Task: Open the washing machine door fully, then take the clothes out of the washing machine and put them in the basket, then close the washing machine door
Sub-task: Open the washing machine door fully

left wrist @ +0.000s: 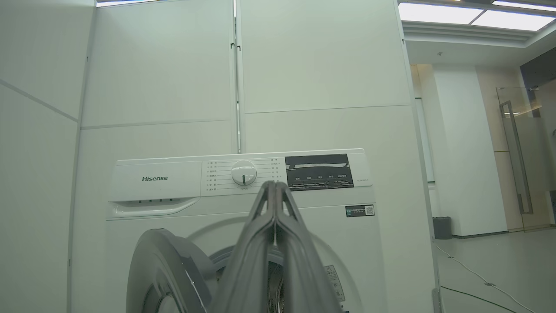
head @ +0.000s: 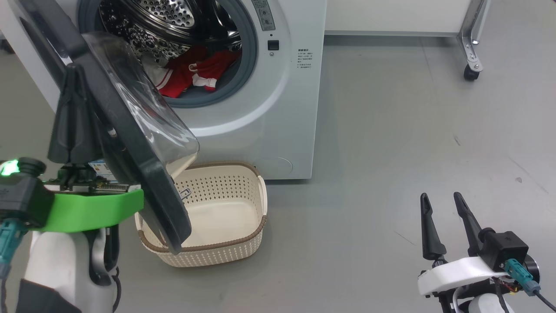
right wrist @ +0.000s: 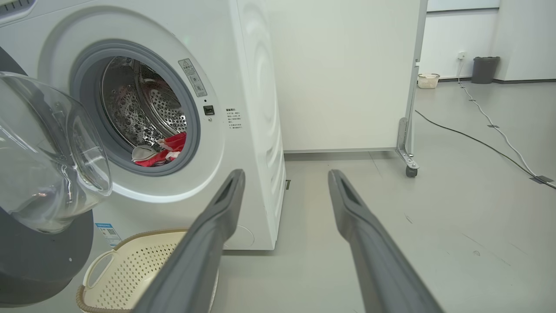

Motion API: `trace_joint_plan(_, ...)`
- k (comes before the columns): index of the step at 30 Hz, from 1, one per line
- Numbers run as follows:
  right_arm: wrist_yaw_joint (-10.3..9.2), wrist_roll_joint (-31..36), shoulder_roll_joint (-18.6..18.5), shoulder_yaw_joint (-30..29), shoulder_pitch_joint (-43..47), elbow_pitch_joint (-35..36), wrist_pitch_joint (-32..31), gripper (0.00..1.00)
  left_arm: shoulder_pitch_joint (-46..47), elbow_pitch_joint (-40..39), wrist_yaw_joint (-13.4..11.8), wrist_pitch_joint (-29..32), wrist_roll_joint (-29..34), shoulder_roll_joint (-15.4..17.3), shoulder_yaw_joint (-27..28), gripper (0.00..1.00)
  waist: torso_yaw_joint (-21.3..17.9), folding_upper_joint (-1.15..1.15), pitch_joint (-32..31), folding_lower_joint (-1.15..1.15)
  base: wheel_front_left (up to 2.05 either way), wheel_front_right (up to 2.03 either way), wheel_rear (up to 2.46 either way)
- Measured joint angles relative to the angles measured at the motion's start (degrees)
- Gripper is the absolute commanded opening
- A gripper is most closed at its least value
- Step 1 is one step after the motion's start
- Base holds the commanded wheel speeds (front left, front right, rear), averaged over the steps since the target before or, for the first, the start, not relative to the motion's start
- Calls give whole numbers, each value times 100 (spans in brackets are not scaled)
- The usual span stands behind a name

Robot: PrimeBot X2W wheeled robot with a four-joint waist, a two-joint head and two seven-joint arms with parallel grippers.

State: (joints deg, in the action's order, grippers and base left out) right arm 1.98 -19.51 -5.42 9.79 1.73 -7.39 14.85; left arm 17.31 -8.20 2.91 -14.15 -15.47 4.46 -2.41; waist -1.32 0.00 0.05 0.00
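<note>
We judge step 1 of 3 unfinished: washing machine door (head: 160,204) hangs approx. half open over the basket (head: 256,226), w/ clothes (head: 186,74) in the washing machine (head: 282,108) drum. Left gripper (left wrist: 274,184) fingers pressed together; right gripper (head: 438,196) spread wide, holding nothing.

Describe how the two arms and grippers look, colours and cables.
Both grippers have two long, dark fingers. The left gripper sits on a green wrist bracket with a lit green lamp and pale forearm; the right gripper on a white bracket. Each carries a black camera block and teal cable plug.
</note>
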Motion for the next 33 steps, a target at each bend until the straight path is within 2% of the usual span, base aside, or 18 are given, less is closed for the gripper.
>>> trace_joint_plan(7,48,57,44,1,2,-11,0,100,-8,-27,100,377,171,-15,-566,0,-39,0,-11,0,0,0,0)
trace_joint_plan(14,91,108,92,-23,2,-13,0,100,-365,368,155,946,185,-56,-1073,0,-104,0,5,0,0,0,0)
trace_joint_plan(17,97,108,104,-36,2,-12,0,100,-610,611,200,1238,-219,-145,-1232,0,-137,0,22,0,0,0,0)
trace_joint_plan(26,147,153,143,-48,-3,-15,0,100,-825,953,192,1636,-439,-153,-1270,0,-304,0,141,0,0,0,0)
trace_joint_plan(33,148,152,185,-101,-9,-15,0,100,-835,1190,65,1767,-517,-155,-1194,0,-420,0,247,0,0,0,0)
